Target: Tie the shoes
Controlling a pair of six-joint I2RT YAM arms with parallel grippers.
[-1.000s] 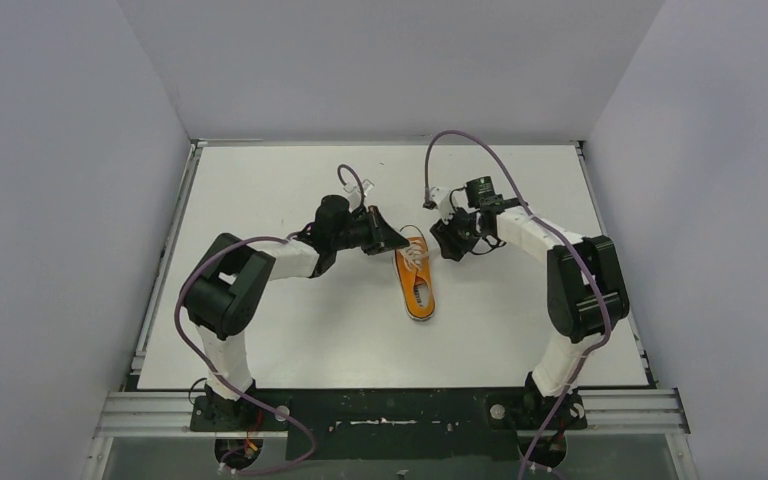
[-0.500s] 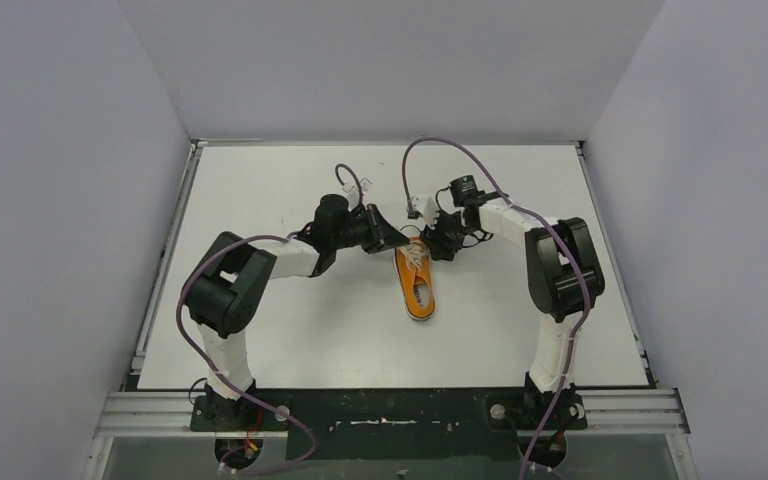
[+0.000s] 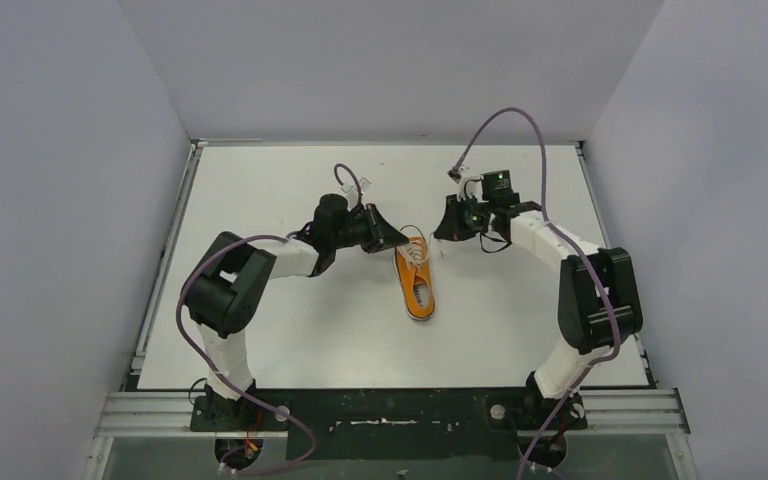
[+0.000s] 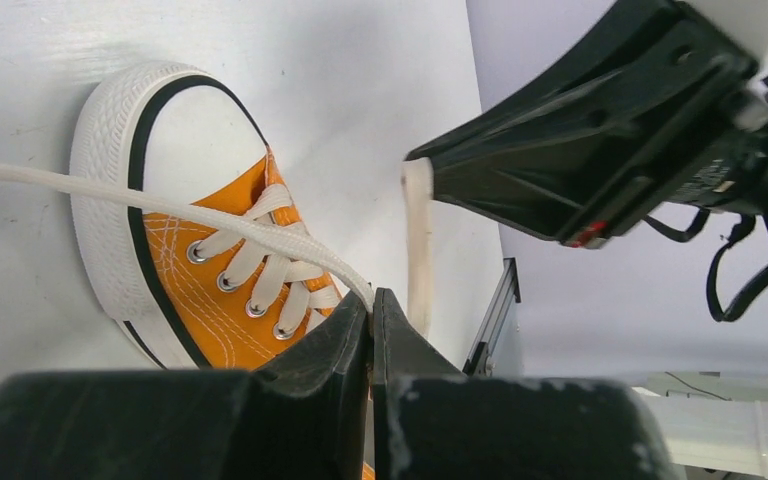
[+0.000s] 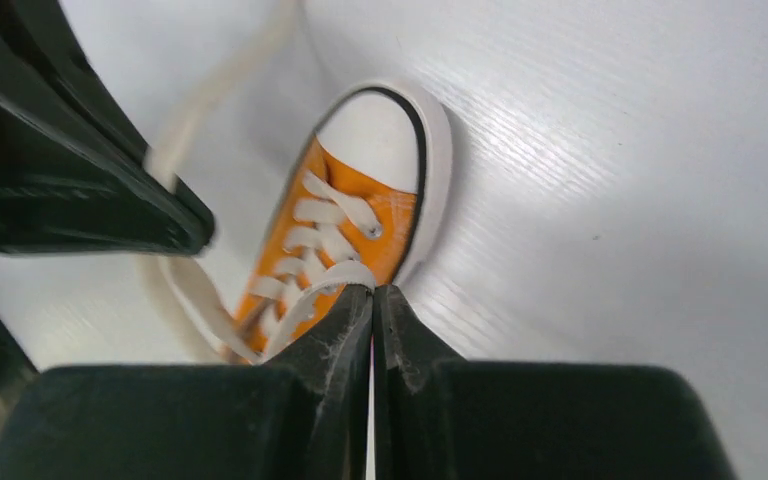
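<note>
Here, left fingers (image 4: 335, 345) and right fingers (image 5: 345, 335) each tight on a white lace (image 4: 170, 208), sneaker (image 4: 210, 295) toe in close-up.

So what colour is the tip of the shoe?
White toe cap, edged by a black line; clearest in the left wrist view.

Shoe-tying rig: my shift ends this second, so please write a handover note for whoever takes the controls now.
Left gripper: shut on a lace, curving loosely.
Right gripper: shut on the other lace.
Sneaker: flat on the table, toe toward the far wall, between both grippers.
Done: laces threaded, one in each gripper.
To do: cross them, form loops, tie the bow; no knot visible.
</note>
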